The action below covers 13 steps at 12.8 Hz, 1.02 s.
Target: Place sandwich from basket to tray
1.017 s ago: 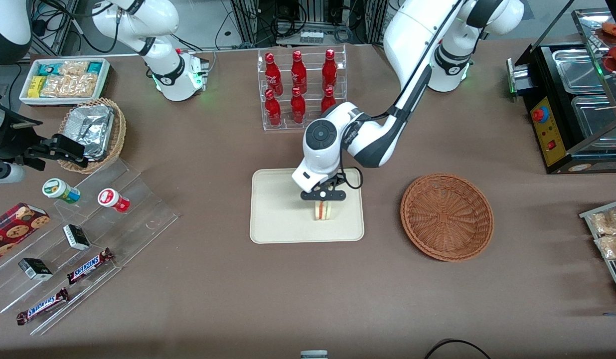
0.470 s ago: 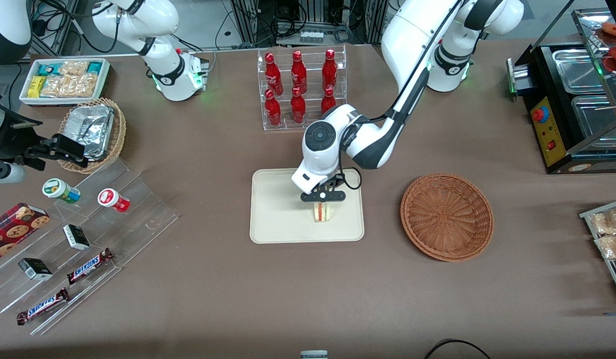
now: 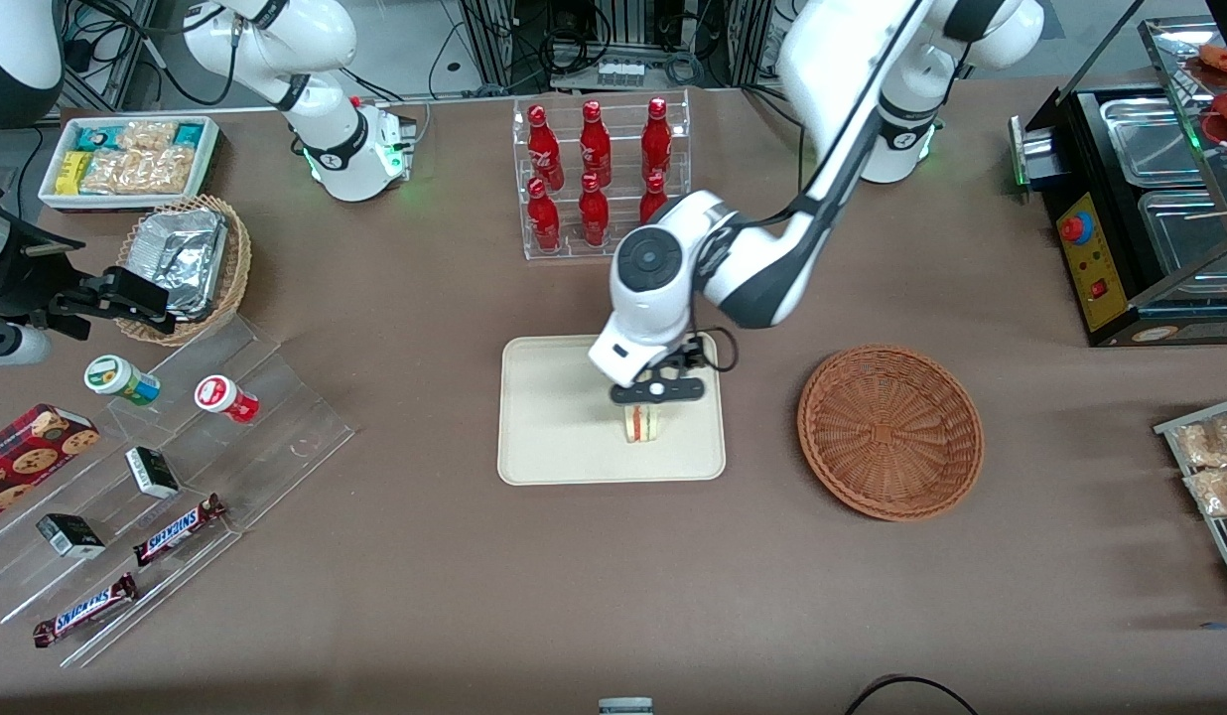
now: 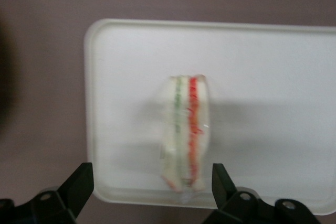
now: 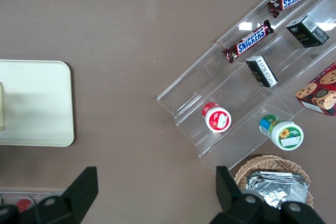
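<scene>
The sandwich (image 3: 641,423) is a pale wedge with red and green filling on its edge; it stands on the cream tray (image 3: 544,427), nearer the working arm's end of it. My left arm's gripper (image 3: 654,397) hangs just above the sandwich, open and holding nothing. In the left wrist view the sandwich (image 4: 186,135) rests on the tray (image 4: 262,103) near its rim, and the gripper (image 4: 151,174) has its two dark fingertips spread wide, clear of the bread. The reddish-brown basket (image 3: 889,432) sits on the table beside the tray, toward the working arm's end, with nothing in it.
A clear rack of red bottles (image 3: 596,179) stands farther from the front camera than the tray. Toward the parked arm's end are a stepped acrylic shelf (image 3: 177,467) with snacks, a tan basket with foil (image 3: 184,260) and a white tub (image 3: 127,159). A black machine (image 3: 1140,228) stands at the working arm's end.
The gripper has let go of the sandwich and risen a little, drifting toward the working arm's end. The sandwich stays on the tray.
</scene>
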### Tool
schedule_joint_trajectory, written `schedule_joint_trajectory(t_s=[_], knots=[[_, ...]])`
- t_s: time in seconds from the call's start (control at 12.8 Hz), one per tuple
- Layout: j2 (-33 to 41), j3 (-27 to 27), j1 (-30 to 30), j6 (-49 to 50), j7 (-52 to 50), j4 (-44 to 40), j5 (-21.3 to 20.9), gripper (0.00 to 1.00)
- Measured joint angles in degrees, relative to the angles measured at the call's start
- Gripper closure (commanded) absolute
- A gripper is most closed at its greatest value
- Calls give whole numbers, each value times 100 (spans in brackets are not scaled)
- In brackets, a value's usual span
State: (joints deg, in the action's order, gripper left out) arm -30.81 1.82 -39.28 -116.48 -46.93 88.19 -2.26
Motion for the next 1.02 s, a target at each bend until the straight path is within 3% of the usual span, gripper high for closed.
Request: schedule_joint_trajectory(t_s=[0.63,1.02], knots=[[1888,-62,1853,2353,2100,-10,-3,0],[2339,-68,2872,3003,3710,30,1,0]])
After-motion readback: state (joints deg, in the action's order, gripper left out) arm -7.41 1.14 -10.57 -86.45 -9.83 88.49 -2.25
